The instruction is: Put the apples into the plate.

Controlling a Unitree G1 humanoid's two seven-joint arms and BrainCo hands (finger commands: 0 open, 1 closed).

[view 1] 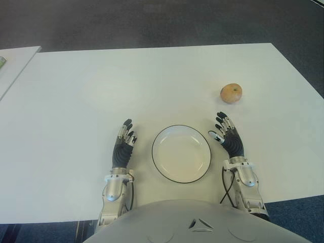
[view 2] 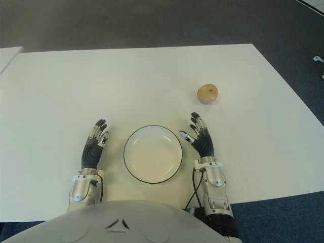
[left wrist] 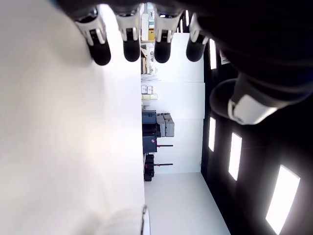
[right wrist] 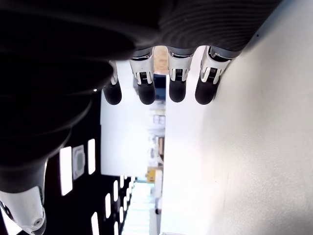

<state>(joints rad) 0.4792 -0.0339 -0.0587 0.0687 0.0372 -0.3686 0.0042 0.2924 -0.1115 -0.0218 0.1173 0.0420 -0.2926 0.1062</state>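
One yellowish-red apple (view 1: 231, 93) lies on the white table (view 1: 152, 86), beyond and slightly right of my right hand (view 1: 227, 134). A white plate (view 1: 181, 153) with a dark rim sits near the front edge between both hands, with nothing in it. My right hand shows just right of the plate, fingers stretched out and holding nothing; its wrist view shows straight fingers (right wrist: 177, 85) over the tabletop. My left hand (view 1: 125, 138) is left of the plate, fingers extended (left wrist: 131, 46), also holding nothing.
A second white table edge (view 1: 15, 63) shows at the far left. Dark floor (view 1: 152, 23) lies beyond the table's far edge and off its right side. Bare tabletop stretches across the left and back.
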